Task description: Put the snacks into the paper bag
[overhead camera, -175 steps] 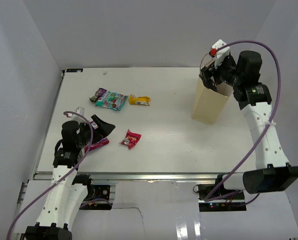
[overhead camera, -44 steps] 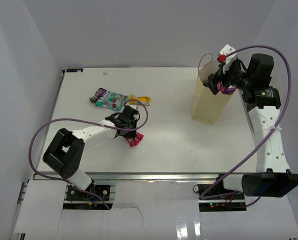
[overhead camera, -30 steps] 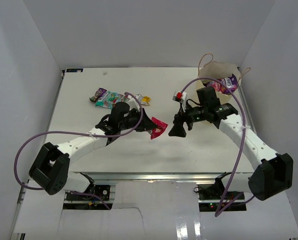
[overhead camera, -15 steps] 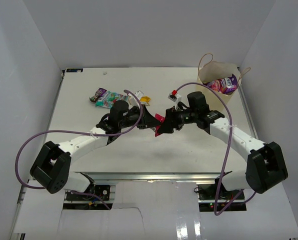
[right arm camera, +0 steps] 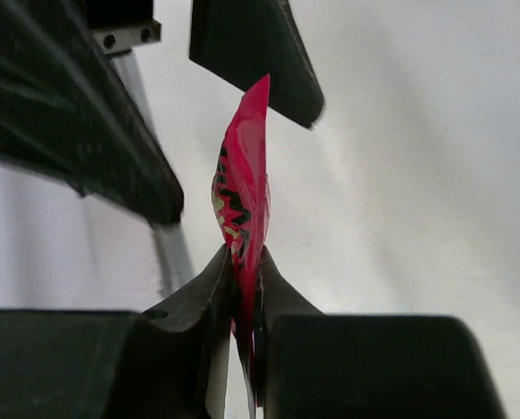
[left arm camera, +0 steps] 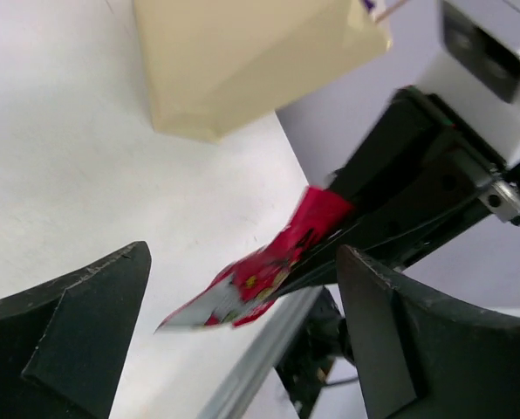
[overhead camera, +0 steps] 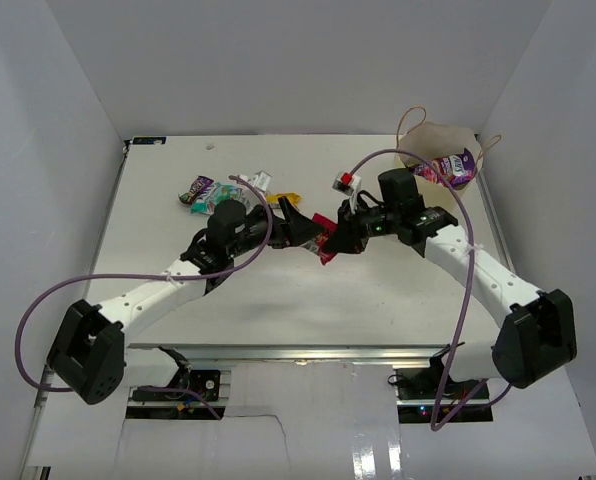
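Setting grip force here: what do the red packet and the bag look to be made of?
Red packet: looks like thin plastic or foil film, glossy and printed. Edge-on it bulges in the middle, and its end looks pale and silvery in the left wrist view. Bag: seems to be matte tan paper, with crisp folded edges and no shine.

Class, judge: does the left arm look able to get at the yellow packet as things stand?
Probably yes: the left gripper stands open and empty, and the yellow packet lies uncovered close beside it, with nothing between them.
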